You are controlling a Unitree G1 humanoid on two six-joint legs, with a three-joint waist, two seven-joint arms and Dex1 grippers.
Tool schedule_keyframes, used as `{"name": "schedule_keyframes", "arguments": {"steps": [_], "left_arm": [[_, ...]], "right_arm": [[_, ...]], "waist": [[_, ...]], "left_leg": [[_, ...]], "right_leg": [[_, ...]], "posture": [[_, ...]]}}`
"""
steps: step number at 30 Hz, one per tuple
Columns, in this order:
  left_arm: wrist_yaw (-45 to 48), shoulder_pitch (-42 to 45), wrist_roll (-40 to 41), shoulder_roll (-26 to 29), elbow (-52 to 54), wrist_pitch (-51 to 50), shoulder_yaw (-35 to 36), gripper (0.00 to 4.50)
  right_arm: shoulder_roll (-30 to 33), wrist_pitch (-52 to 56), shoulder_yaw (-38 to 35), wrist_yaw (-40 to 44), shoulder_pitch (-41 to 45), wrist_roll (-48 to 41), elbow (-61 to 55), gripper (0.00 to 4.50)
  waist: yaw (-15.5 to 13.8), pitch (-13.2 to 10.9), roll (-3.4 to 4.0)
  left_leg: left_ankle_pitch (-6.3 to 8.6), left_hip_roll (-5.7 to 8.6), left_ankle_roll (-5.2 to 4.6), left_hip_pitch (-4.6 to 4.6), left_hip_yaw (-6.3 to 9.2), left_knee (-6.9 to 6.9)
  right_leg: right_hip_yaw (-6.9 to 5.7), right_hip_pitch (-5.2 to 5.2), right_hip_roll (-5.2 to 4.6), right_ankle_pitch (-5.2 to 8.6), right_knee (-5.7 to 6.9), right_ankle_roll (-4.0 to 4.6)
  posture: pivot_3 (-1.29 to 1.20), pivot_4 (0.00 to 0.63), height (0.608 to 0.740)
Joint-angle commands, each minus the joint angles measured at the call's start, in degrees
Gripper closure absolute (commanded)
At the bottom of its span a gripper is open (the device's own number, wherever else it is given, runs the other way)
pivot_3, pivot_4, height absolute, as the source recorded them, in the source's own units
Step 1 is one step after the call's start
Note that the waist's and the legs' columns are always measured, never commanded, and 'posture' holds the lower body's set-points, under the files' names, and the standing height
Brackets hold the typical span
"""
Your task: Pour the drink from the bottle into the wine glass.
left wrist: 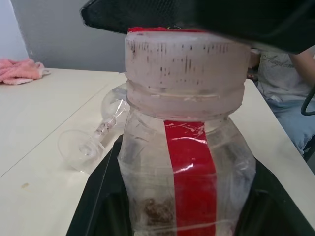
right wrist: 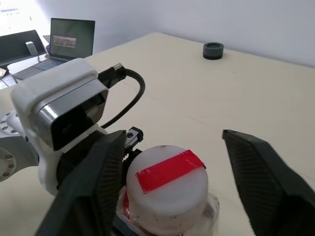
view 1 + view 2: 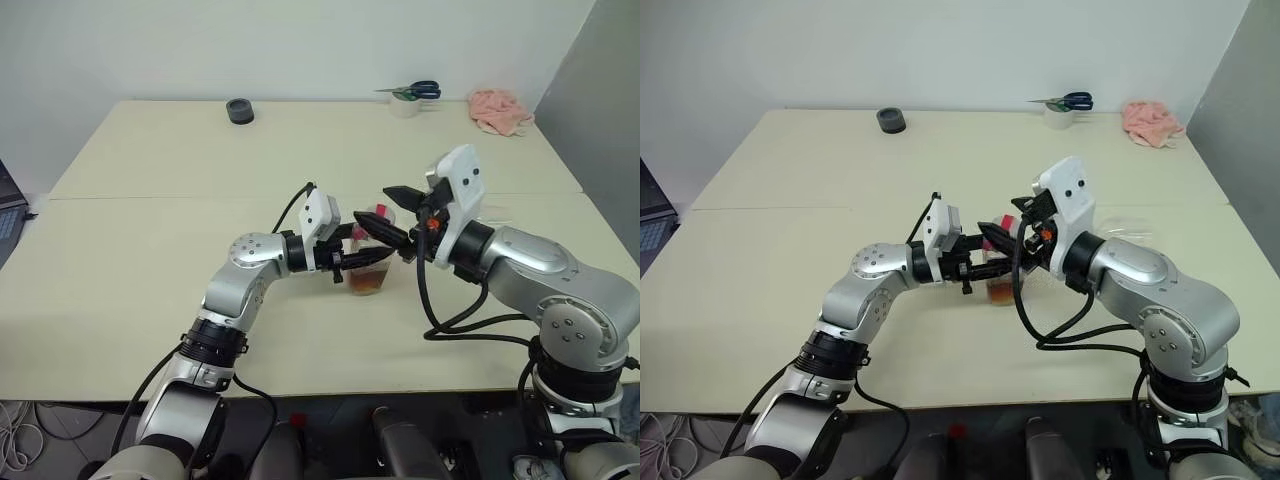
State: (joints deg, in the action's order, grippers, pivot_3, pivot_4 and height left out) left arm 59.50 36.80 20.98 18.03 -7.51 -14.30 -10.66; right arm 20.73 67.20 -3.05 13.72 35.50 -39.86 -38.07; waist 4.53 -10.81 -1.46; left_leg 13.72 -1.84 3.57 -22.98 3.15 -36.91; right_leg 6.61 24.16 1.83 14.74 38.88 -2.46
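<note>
My left gripper (image 3: 352, 262) is shut on the body of the bottle (image 3: 367, 268) and holds it upright just above the table (image 3: 150, 280), in front of me. The bottle (image 1: 189, 162) is clear plastic with a red tape strip and a whitish cap (image 2: 167, 183) topped with red tape. A little amber drink (image 3: 368, 284) sits in its bottom. My right gripper (image 2: 173, 136) is open astride the cap, one finger against its side and the other well apart. The wine glass (image 1: 96, 140) lies on its side on the table to the right of the bottle.
At the table's far edge are a black tape roll (image 3: 239, 111), scissors on a white roll (image 3: 408, 96) and a pink cloth (image 3: 499, 110). A laptop (image 2: 72, 37) stands off the left side. A seated person (image 1: 280, 83) is beyond the table's right end.
</note>
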Motion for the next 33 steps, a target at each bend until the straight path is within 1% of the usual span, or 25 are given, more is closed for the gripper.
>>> {"name": "schedule_keyframes", "arguments": {"steps": [1,4,7,10,13,15,18,30,31,32,33], "left_arm": [[0.3,1.6,0.2,0.2,1.2,1.8,1.6,2.69],[0.2,1.6,0.1,0.4,1.3,1.7,2.0,2.69],[0.1,1.6,0.0,0.6,1.3,1.7,2.2,2.69],[0.0,1.5,0.0,0.7,1.3,1.7,2.3,2.69],[-0.2,1.4,-0.1,0.7,1.4,1.6,2.6,2.69],[-0.3,1.2,-0.2,0.5,1.5,1.7,2.7,2.69],[-0.5,1.3,-0.4,0.3,1.5,1.8,2.7,2.69],[-0.8,1.6,-0.5,0.3,1.3,1.9,3.1,2.69],[-0.8,1.7,-0.4,0.3,1.2,1.9,3.2,2.69],[-0.8,1.8,-0.4,0.4,1.2,1.9,3.3,2.69],[-0.8,1.8,-0.4,0.5,1.2,1.9,3.3,2.69]], "right_arm": [[-0.1,-0.1,-0.6,-0.9,0.5,-0.5,-1.4,2.67],[-0.1,0.5,-0.2,-1.0,0.6,-0.9,-1.2,3.72],[0.1,-0.3,-0.2,-0.3,1.0,-1.4,-1.0,3.73],[-0.8,0.3,-2.9,-0.1,2.2,-4.7,-1.1,3.07],[-0.8,1.3,-3.7,-0.8,3.2,-6.3,-1.1,2.06],[-0.1,2.5,-2.9,-2.1,3.6,-5.5,-1.2,1.29],[0.4,3.4,-1.7,-3.4,3.6,-4.6,-0.8,0.31],[0.0,3.6,0.4,-4.9,3.0,-3.5,0.0,0.28],[-0.3,3.5,0.3,-5.1,3.0,-3.5,0.1,0.56],[-0.7,3.4,0.2,-5.2,3.0,-3.6,0.2,0.68],[-0.7,3.3,0.2,-5.3,3.1,-3.5,0.2,0.90]], "waist": [[0.1,0.0,0.00],[0.1,0.0,0.00],[0.1,0.0,0.00],[0.1,0.0,0.00],[0.1,0.0,0.00],[0.1,0.0,0.00],[0.1,0.0,0.00],[0.1,0.0,0.00],[0.1,0.0,0.00],[0.1,0.0,0.00],[0.1,0.0,0.00]], "left_leg": [[0.00,0.00,0.00,0.00,0.00,0.00],[0.00,0.00,0.00,-0.01,0.00,0.00],[0.00,0.00,0.00,-0.01,0.00,0.00],[0.00,0.00,0.00,-0.01,0.00,0.00],[0.00,0.00,0.00,0.00,0.00,0.01],[0.00,0.00,0.00,-0.01,0.01,0.01],[0.00,0.00,0.00,-0.01,0.00,0.00],[0.00,0.00,0.00,-0.01,0.00,0.01],[0.00,0.00,0.00,-0.01,0.00,0.01],[0.00,0.00,0.00,-0.01,0.00,0.01],[0.00,0.00,0.00,-0.01,0.00,0.02]], "right_leg": [[0.00,0.00,0.00,0.00,0.00,0.00],[0.00,0.00,0.00,0.00,0.00,0.00],[0.00,0.00,0.00,0.00,0.00,0.00],[0.00,0.00,0.00,0.00,0.00,0.00],[0.00,0.00,0.00,0.00,0.00,0.00],[-0.01,0.00,0.00,0.00,-0.01,0.00],[-0.01,0.00,0.00,0.00,-0.01,0.00],[0.00,0.01,0.00,0.00,-0.01,0.00],[0.00,0.01,0.00,0.00,-0.01,0.00],[0.00,0.01,0.00,0.00,-0.01,0.00],[0.00,0.01,0.00,0.00,-0.01,0.00]], "posture": [[0.00,0.150,0.740],[0.00,0.150,0.740],[0.00,0.150,0.740],[0.00,0.150,0.740],[0.00,0.150,0.740],[0.00,0.150,0.740],[0.00,0.150,0.740],[0.00,0.150,0.740],[0.00,0.150,0.740],[0.00,0.150,0.740],[0.00,0.150,0.740]]}}
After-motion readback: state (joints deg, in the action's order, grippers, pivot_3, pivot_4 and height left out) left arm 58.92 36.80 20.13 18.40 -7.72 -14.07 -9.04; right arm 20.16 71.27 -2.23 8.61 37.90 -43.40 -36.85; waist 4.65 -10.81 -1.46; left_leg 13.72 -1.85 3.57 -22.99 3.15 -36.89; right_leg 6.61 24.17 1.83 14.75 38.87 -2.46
